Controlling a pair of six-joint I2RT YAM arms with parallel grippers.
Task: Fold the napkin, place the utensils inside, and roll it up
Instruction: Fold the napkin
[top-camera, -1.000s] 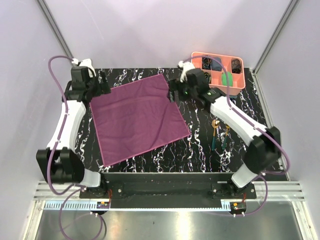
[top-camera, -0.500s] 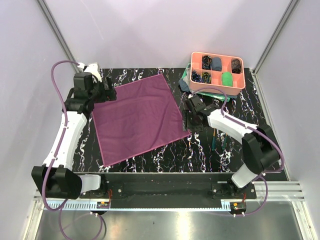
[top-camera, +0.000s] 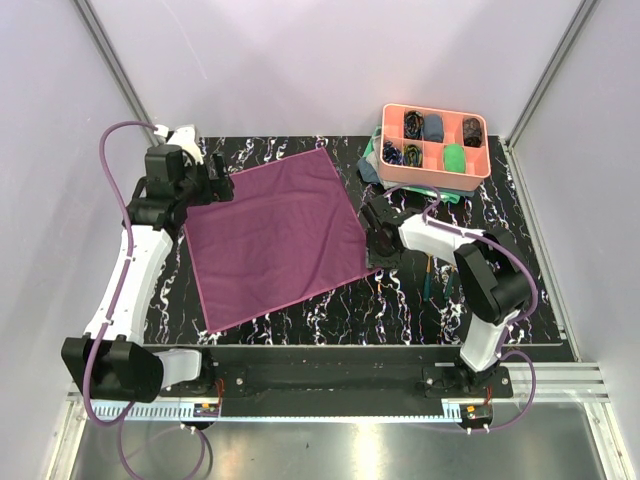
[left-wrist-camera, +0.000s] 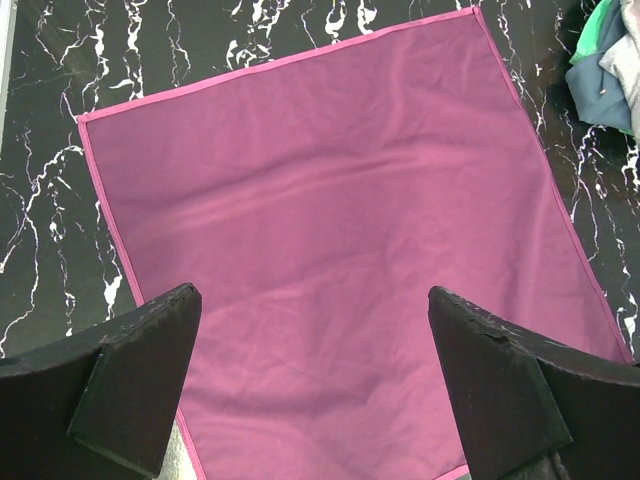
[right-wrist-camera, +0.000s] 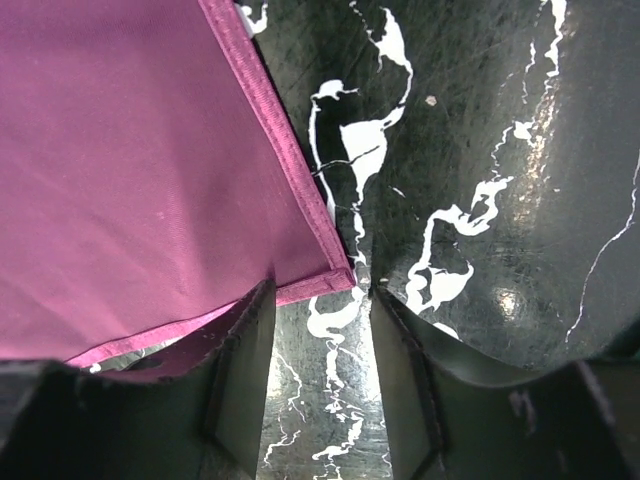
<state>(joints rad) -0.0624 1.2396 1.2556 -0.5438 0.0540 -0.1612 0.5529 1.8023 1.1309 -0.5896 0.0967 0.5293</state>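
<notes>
The plum-purple napkin lies spread flat on the black marbled table. My left gripper hovers above its far-left corner, open wide and empty. In the left wrist view the napkin fills the frame between the fingers. My right gripper is low at the napkin's right corner, half-open and closing. In the right wrist view that corner lies at the mouth of the gripper, and the left finger overlaps the hem. The utensils lie right of the napkin, partly hidden by the right arm.
A coral compartment tray with small cloth rolls stands at the back right. A teal-green cloth lies bunched beside it, also seen in the left wrist view. The table's edges are close on both sides.
My right gripper has swung from the napkin's far corner near the tray down to its right corner. My left gripper has shifted slightly right at the far-left corner. The napkin has not moved.
</notes>
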